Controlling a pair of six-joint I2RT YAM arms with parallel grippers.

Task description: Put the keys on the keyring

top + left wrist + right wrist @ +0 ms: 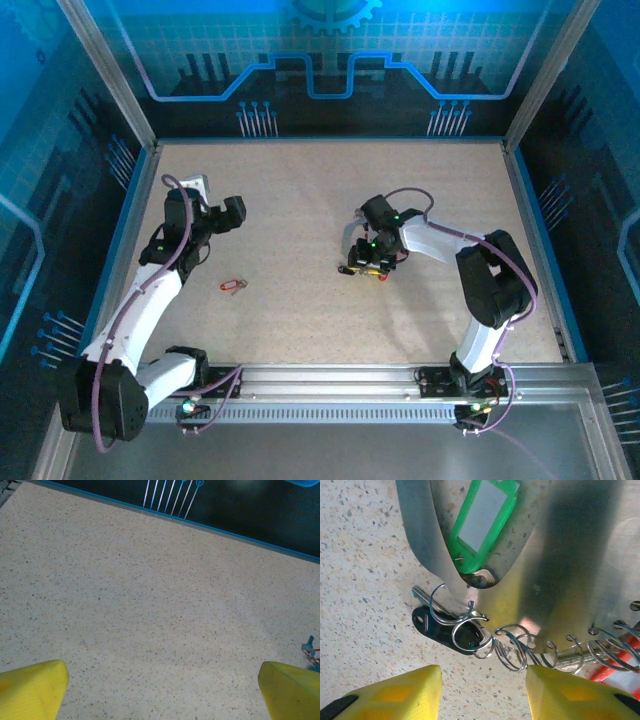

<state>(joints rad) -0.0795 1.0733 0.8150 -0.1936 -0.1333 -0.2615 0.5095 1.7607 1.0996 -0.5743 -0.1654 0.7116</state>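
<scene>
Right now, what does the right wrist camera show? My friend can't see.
Silver wire rings run through holes along the edge of a shiny metal sheet, with a black-headed key and a green tag close by. The right end effector is open just short of them.

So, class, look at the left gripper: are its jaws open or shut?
Open. The left gripper shows its yellow fingertips far apart in its wrist view, with table showing between them.
</scene>
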